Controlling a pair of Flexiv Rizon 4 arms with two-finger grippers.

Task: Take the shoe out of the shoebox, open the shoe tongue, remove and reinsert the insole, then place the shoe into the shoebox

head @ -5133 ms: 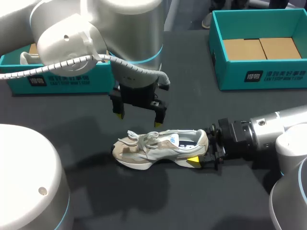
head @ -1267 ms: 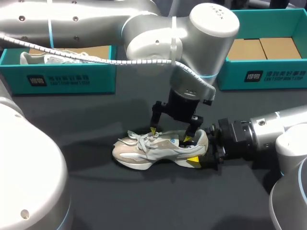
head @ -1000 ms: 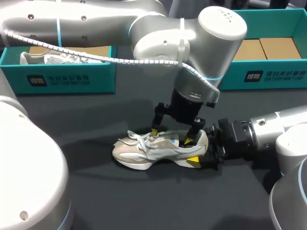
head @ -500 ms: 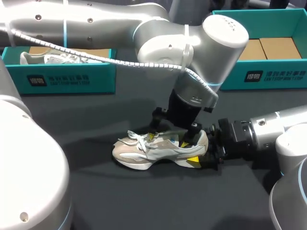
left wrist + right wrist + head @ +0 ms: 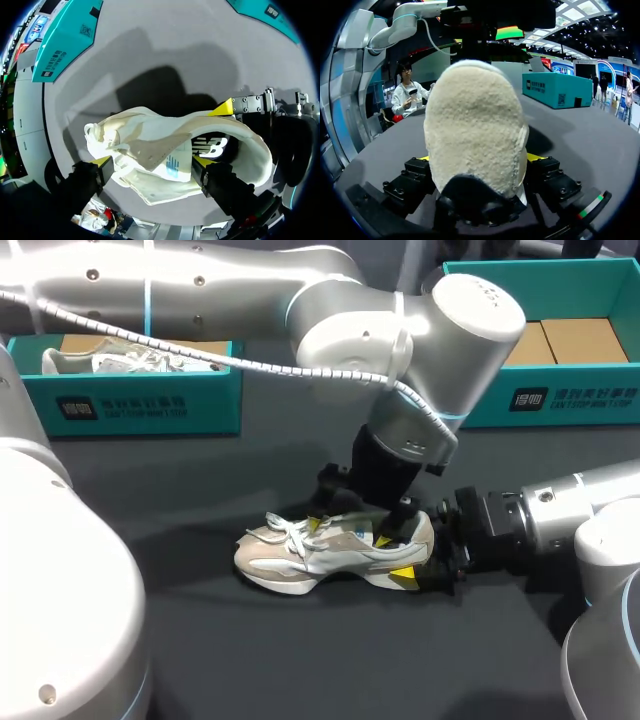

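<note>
A beige and white shoe (image 5: 290,560) lies on the dark table, toe to the left. My right gripper (image 5: 425,545) is shut on its heel; in the right wrist view the fuzzy heel (image 5: 475,125) fills the space between the fingers. My left arm comes over from the left, and its gripper (image 5: 350,530) stands open, low over the shoe's mouth. In the left wrist view one yellow fingertip (image 5: 105,161) sits beside the laces and the other fingertip (image 5: 202,161) inside the opening, with the tongue (image 5: 162,152) between them. The insole is visible through the opening.
A teal shoebox (image 5: 130,390) at the back left holds another shoe (image 5: 100,360). A second teal shoebox (image 5: 540,360) at the back right shows only its cardboard bottom. The left arm's body spans the table's middle above the shoe.
My left gripper has come down a good way onto the shoe's opening, its fingers still wide apart. The right gripper and the shoe have stayed put.
</note>
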